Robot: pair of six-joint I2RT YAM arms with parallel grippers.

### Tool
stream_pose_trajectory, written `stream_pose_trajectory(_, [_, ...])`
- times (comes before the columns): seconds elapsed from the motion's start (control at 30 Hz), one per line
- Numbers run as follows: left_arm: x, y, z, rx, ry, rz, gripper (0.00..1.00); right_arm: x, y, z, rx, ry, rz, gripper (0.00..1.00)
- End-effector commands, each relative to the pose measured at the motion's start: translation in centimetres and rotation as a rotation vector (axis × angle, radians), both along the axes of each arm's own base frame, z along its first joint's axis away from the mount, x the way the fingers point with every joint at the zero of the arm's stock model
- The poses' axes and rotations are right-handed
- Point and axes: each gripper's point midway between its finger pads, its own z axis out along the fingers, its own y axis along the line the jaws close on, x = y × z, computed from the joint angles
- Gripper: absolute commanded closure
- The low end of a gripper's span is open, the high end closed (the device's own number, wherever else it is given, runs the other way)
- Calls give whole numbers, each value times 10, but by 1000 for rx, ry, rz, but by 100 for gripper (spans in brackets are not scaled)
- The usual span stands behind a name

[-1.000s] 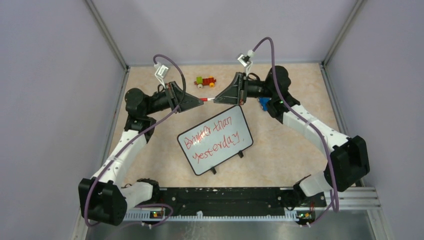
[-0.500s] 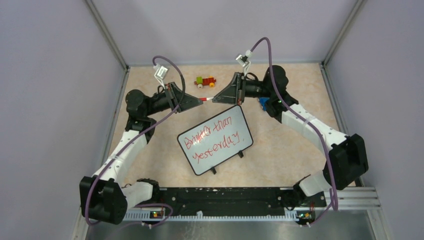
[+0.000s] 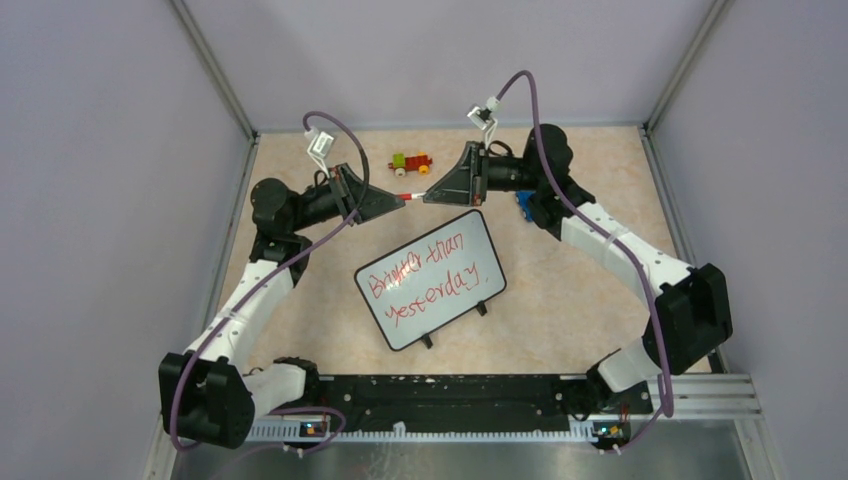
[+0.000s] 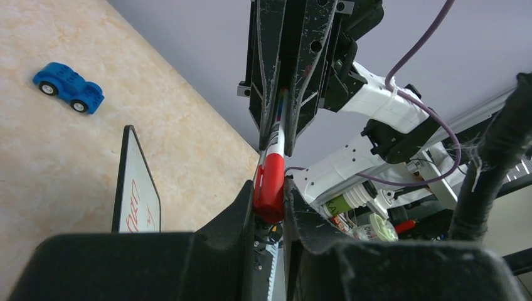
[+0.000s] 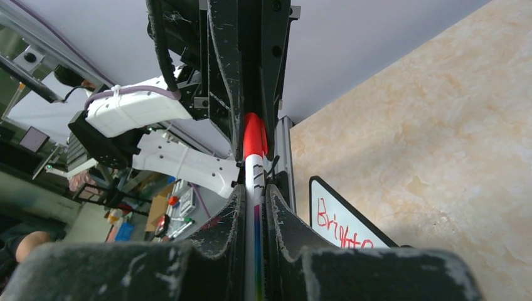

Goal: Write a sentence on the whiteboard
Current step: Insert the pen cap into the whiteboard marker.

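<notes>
Since a second ago the right end effector (image 3: pixel 428 197) has edged left toward the left end effector (image 3: pixel 398 201). Both clamp one marker (image 3: pixel 414 198), left on its red cap (image 4: pixel 270 188), right on the barrel. The whiteboard (image 3: pixel 425 325) stands mid-frame on the counter (image 3: pixel 560 300), bearing the sentence (image 3: pixel 432 272). Only the left wrist view shows the blue toy car (image 4: pixel 68 87) whole, upper left.

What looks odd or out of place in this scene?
The first word of the sentence on the whiteboard looks overwritten and hard to read. The board also sits turned against the table edges. Nothing looks spilled or broken.
</notes>
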Motion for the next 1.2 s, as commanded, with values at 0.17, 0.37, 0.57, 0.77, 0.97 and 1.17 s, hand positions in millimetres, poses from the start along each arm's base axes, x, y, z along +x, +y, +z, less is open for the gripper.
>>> stream_pose_trajectory(0.17, [-24,-25,5,8,-47,-133,100,-75,52,13,5,-92,247,100])
stream_pose_trajectory(0.37, [-28,-27,4,8,-51,-149,100,-80,55,12,2,-97,272,100])
stream_pose_trajectory(0.57, [-31,-24,6,12,-79,-147,100,-75,54,12,-12,-96,254,100])
stream_pose_trajectory(0.77, [-20,-9,7,84,-134,-72,77,-44,23,14,-15,-102,137,100])
stream_pose_trajectory(0.97, [-3,2,10,128,-150,9,29,-15,-10,14,-28,-98,12,100])
stream_pose_trajectory(1.17, [15,11,4,181,-138,97,1,14,-53,11,-52,-88,-118,100])
